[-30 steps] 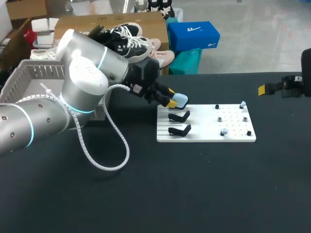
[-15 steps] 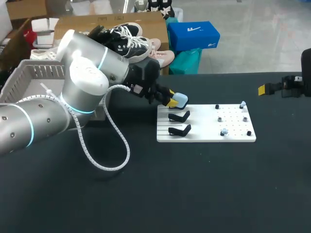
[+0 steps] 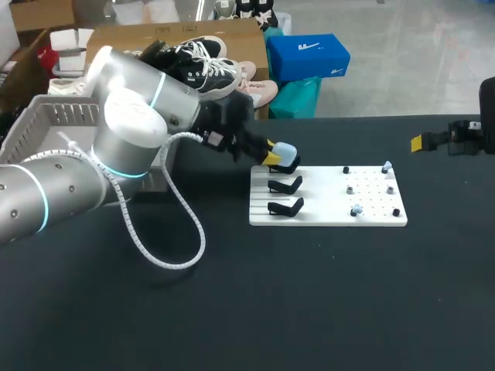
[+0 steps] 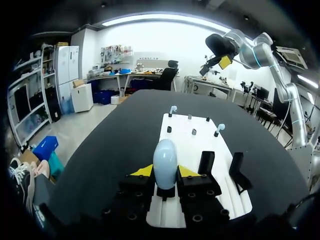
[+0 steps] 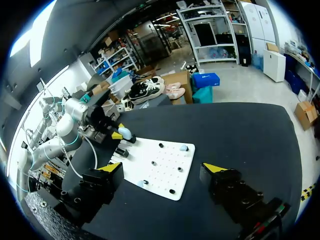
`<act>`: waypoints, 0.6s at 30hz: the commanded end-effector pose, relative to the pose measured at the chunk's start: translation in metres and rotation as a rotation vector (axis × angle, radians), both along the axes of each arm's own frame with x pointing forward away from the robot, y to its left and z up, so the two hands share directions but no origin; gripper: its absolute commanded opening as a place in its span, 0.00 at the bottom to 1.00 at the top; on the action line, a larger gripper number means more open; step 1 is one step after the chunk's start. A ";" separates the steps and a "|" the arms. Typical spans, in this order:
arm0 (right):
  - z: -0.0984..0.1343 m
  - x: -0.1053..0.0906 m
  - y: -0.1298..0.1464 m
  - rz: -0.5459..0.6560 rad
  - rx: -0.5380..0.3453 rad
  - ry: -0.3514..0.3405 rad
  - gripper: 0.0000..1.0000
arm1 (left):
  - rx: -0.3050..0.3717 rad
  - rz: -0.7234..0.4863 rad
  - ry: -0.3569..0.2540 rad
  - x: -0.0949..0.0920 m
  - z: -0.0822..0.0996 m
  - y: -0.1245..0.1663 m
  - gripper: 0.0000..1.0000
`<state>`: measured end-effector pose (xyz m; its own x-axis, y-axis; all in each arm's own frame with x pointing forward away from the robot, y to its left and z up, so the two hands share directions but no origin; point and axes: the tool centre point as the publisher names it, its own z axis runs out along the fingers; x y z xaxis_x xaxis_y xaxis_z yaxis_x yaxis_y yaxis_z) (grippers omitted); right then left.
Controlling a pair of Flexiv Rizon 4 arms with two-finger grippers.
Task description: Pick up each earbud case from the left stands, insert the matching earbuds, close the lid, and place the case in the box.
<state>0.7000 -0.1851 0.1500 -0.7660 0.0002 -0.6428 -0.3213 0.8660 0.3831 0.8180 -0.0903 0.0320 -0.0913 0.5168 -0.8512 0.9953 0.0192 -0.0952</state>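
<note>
Clamps the pale blue earbud case (image 4: 165, 159) between the left jaws, a yellow tip pressed to either side, lid shut. Holds it at the rearmost of the three black stands (image 3: 285, 186) on the white board (image 3: 325, 215), not yet lifted from its cradle. Sits at almost the same height as a second ago, so doesn't yet count as lifted free; pick-up of this case not yet done. Leaves the two nearer stands bare. Further along the board, shows small pale earbuds (image 3: 356, 209) on their pegs, so insertion not yet begun. Probably calls next for lifting it clear, then opening the lid, likely with help from the right arm (image 3: 464, 136), parked at the far right edge of the table (image 3: 309, 294) with jaws apart and holding nothing. Behind the left arm (image 3: 131, 139), shows the grey box (image 3: 46, 124) for the finished case.
</note>
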 end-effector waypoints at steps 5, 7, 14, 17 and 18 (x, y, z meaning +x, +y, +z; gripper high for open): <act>0.000 0.000 0.000 0.000 0.000 0.000 1.00 | -0.084 0.027 -0.024 -0.028 0.030 0.014 0.00; 0.000 0.000 0.000 0.000 0.000 0.000 1.00 | -0.112 0.023 -0.025 -0.036 0.041 0.015 0.00; 0.000 0.000 0.000 0.000 0.000 0.000 1.00 | -0.194 0.013 -0.103 -0.070 0.071 0.015 0.00; 0.000 0.000 0.000 0.000 0.000 0.000 1.00 | -0.219 -0.004 -0.113 -0.085 0.080 0.012 0.00; 0.000 0.000 0.000 0.000 0.000 0.000 1.00 | -0.225 -0.007 -0.104 -0.089 0.081 0.011 0.00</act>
